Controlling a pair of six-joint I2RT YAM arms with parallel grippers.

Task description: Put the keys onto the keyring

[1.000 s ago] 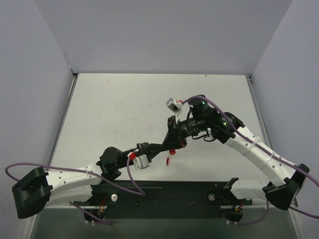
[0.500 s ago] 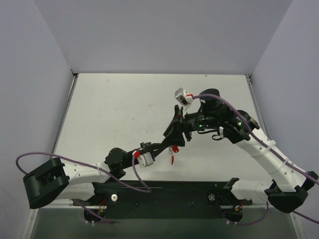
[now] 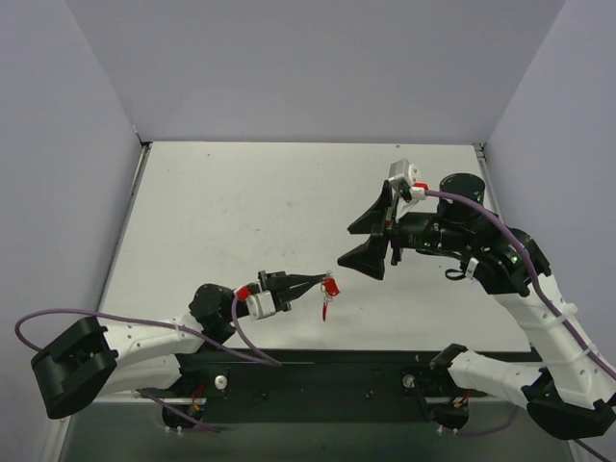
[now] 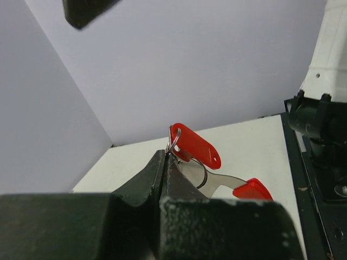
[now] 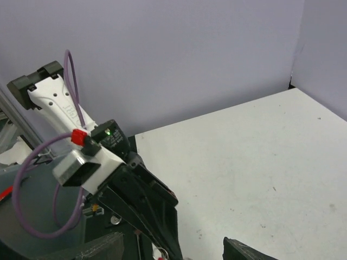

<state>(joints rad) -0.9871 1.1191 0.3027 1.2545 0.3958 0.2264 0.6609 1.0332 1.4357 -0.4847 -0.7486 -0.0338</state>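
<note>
Left jaws clamped on keyring (image 4: 187,142), arm stretched low rightward | right jaws spread wide, pointing left, clear of keyring

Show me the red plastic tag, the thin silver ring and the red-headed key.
red plastic tag (image 4: 196,146), left wrist view: middle of its face.
thin silver ring (image 4: 170,142), left wrist view: arc beside the tag.
red-headed key (image 4: 252,190), left wrist view: its red head.

The key (image 4: 230,185) is showing a glossy red plastic head on a smooth silver metal shaft. The keyring (image 4: 172,142) is gleaming as thin metal wire, its tag (image 4: 196,147) shining as red plastic. The left gripper (image 4: 166,158) is showing matt, grainy black fingers (image 4: 142,181).
</note>
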